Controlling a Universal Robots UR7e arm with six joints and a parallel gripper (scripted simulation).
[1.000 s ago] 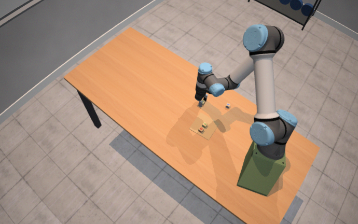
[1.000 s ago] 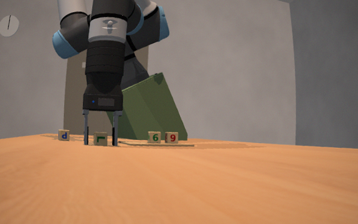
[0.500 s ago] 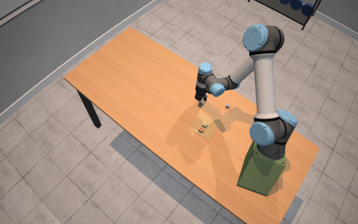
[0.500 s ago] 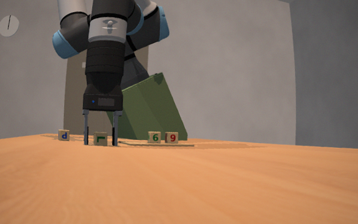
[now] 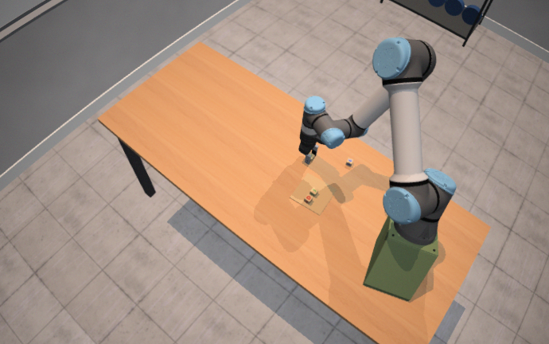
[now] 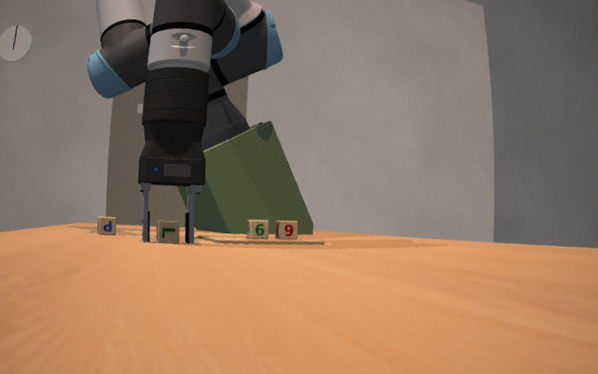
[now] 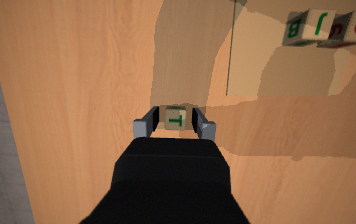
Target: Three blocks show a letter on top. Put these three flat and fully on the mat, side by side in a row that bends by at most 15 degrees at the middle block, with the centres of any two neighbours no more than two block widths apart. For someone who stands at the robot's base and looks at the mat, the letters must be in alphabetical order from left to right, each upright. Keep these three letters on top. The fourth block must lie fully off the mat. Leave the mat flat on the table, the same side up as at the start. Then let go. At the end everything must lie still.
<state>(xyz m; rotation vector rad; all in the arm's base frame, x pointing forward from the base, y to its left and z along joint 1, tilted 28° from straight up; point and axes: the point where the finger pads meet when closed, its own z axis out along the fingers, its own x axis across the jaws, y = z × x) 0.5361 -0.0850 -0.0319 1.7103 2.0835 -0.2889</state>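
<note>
A block with a green T on top (image 7: 176, 118) lies on the bare table just off the mat's far edge; it also shows in the top view (image 5: 309, 159) and the exterior view (image 6: 167, 232). My gripper (image 7: 175, 114) is lowered to the table around it, one finger on each side, open, with small gaps to the block in the exterior view (image 6: 166, 238). The thin tan mat (image 5: 311, 196) holds two blocks side by side, one with green marks (image 5: 313, 192) and one with red marks (image 5: 309, 198). A block with blue marks (image 5: 348, 162) lies off the mat.
The robot's green base (image 5: 401, 263) stands at the table's near right. In the exterior view the two mat blocks show side faces 6 (image 6: 258, 228) and 9 (image 6: 286, 229), and the blue-marked block (image 6: 106, 225) stands left of my gripper.
</note>
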